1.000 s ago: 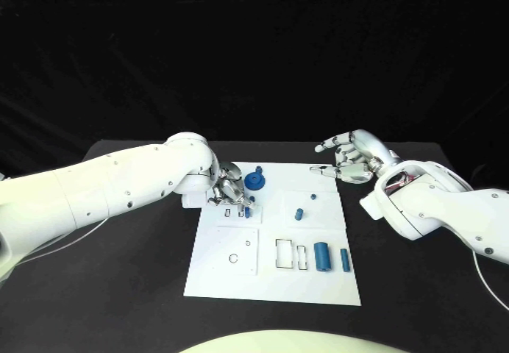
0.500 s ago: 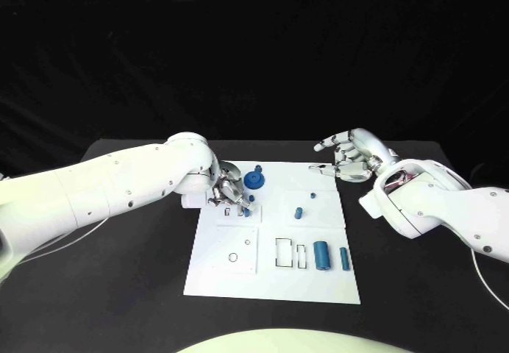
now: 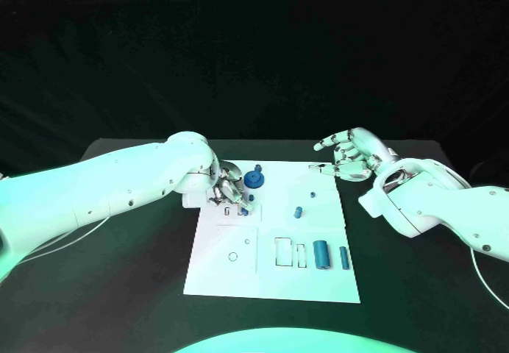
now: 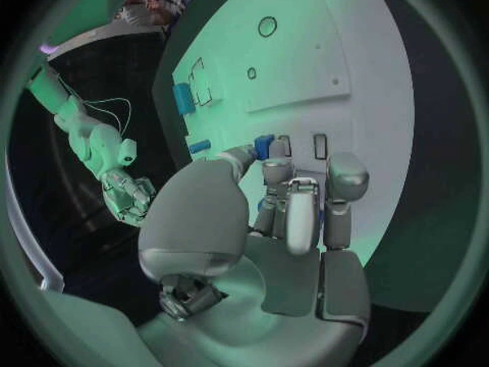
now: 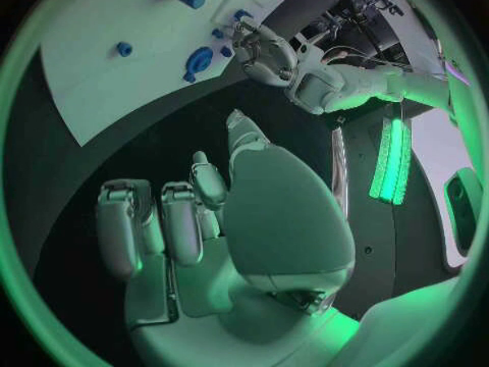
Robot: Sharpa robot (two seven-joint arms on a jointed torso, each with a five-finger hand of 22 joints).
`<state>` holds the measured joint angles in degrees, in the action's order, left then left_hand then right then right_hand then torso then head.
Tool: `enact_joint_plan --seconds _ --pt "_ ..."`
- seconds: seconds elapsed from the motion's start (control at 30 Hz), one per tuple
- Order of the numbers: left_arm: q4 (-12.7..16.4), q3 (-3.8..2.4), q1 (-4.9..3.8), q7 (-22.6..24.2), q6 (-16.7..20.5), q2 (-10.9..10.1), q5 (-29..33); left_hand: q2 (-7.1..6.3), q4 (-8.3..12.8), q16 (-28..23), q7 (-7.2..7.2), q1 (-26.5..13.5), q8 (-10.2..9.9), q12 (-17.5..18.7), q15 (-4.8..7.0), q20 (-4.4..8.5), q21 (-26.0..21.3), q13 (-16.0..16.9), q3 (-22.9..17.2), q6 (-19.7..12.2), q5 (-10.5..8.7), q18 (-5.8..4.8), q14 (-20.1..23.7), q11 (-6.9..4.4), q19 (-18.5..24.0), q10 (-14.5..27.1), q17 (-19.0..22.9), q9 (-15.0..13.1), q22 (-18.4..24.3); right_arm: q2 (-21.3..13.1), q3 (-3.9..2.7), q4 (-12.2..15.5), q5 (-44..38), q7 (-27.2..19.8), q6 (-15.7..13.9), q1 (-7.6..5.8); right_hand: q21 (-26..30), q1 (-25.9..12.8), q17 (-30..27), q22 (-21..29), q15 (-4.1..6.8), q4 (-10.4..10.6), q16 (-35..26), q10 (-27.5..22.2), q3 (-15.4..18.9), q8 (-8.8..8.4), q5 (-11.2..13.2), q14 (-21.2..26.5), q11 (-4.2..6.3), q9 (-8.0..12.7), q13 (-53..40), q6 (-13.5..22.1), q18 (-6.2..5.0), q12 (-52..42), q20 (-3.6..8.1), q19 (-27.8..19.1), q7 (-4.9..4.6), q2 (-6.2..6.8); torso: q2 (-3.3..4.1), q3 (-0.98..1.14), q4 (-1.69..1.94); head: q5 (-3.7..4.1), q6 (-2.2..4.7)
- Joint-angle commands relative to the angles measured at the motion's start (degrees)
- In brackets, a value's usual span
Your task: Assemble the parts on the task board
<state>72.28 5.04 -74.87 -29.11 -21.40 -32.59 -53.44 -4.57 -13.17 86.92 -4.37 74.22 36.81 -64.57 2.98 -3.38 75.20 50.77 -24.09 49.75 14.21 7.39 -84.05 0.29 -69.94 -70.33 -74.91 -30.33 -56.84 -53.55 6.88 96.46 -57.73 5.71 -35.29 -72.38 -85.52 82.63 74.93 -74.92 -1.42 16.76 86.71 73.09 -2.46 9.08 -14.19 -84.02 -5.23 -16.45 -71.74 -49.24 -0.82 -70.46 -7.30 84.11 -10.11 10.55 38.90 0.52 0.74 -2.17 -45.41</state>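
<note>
Left hand (image 3: 226, 193) at the far-left corner of the task board (image 3: 228, 276), fingers (image 4: 290, 212) drawn narrow around a small blue part (image 4: 264, 145), pinched at the tips; part poised just above a pair of small rectangular slots (image 3: 227, 211), presumably for insertion there. Just beside the hand, toward the board's far edge, a round blue knob-like part (image 3: 254, 179), upright on the board. Toward the board's middle, two small blue parts: a peg (image 3: 298, 214) and a smaller stud (image 3: 313, 195), apart from each other. Near the board's right edge, two blue cylinders, one thick (image 3: 321, 257) and one thin (image 3: 345, 258), lying beside empty rectangular recesses (image 3: 285, 252), probably awaiting placement. Right hand (image 3: 347, 160) raised above the desk (image 3: 127, 294) off the board's far-right corner, fingers (image 5: 163, 220) loosely curled, holding nothing, apparently parked clear of the working hand.
</note>
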Motion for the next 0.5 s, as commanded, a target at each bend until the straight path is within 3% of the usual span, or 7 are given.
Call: enact_joint_plan --seconds 0.03,0.13,0.17,0.5 --pt "0.2 0.10 0.16 0.2 1.3 -0.1 2.5 -0.82 3.6 0.2 -0.13 2.0 1.8 0.5 0.39 0.42 0.4 -0.2 -8.2 -0.2 0.27 -0.73 -3.7 -0.57 -0.2 -0.2 -8.0 -2.1 -0.4 0.1 -0.03 -0.1 -0.2 0.1 0.7 0.00 0.3 0.2 8.2 -12.5 0.59 0.0 -0.3 -0.3 0.1 0.22 -0.2 -3.9 0.11 -0.1 0.2 -0.5 -0.39 0.4 0.44 3.4 0.11 -0.56 -0.03 0.03 0.02 -0.05 -0.04" --pt "0.3 0.10 0.18 0.2 1.9 -0.4 3.8 -3.30 6.0 0.2 0.34 -2.3 4.8 0.4 0.50 0.42 0.7 -0.1 -17.7 -0.9 0.24 -0.77 -3.8 -0.59 -0.2 -1.1 -8.2 -5.8 -0.6 0.2 -0.03 -0.2 -0.2 0.3 1.0 0.00 0.3 0.2 8.2 -12.5 0.59 0.0 -0.3 -0.3 0.1 0.22 -0.2 -3.9 0.11 -0.1 0.2 -0.5 -0.39 0.4 0.44 3.4 0.11 -0.56 -0.05 0.02 0.00 -0.04 0.01" --pt "0.4 0.10 0.18 0.2 2.0 -0.5 4.2 -3.56 6.9 0.3 0.43 -3.3 5.3 0.3 0.58 0.46 0.8 0.0 -19.3 -1.0 0.23 -0.79 -3.8 -0.61 -0.3 -1.2 -8.3 -6.6 -0.7 0.2 -0.03 -0.2 -0.2 0.3 1.1 0.00 0.3 0.2 8.2 -12.5 0.59 0.0 -0.3 -0.3 0.1 0.22 -0.2 -3.9 0.11 -0.1 0.2 -0.5 -0.39 0.4 0.44 3.4 0.11 -0.56 -0.05 0.02 0.00 -0.04 0.01" --pt "2.2 0.06 0.19 0.1 3.5 -2.4 6.3 -4.47 10.5 0.9 0.82 -7.5 7.0 -0.9 0.91 0.74 1.3 1.6 -24.8 -0.8 0.86 -0.90 -4.3 -1.01 -0.7 -2.6 -9.8 -9.3 -1.5 0.1 -0.02 -0.6 -0.2 0.5 2.2 0.00 0.6 0.1 8.0 -12.4 0.67 0.0 -0.5 -0.4 0.0 0.35 -1.2 -3.9 0.17 0.0 0.5 -0.5 -0.43 0.6 0.54 3.4 0.16 -0.67 -0.06 0.05 0.10 -0.01 -0.01"
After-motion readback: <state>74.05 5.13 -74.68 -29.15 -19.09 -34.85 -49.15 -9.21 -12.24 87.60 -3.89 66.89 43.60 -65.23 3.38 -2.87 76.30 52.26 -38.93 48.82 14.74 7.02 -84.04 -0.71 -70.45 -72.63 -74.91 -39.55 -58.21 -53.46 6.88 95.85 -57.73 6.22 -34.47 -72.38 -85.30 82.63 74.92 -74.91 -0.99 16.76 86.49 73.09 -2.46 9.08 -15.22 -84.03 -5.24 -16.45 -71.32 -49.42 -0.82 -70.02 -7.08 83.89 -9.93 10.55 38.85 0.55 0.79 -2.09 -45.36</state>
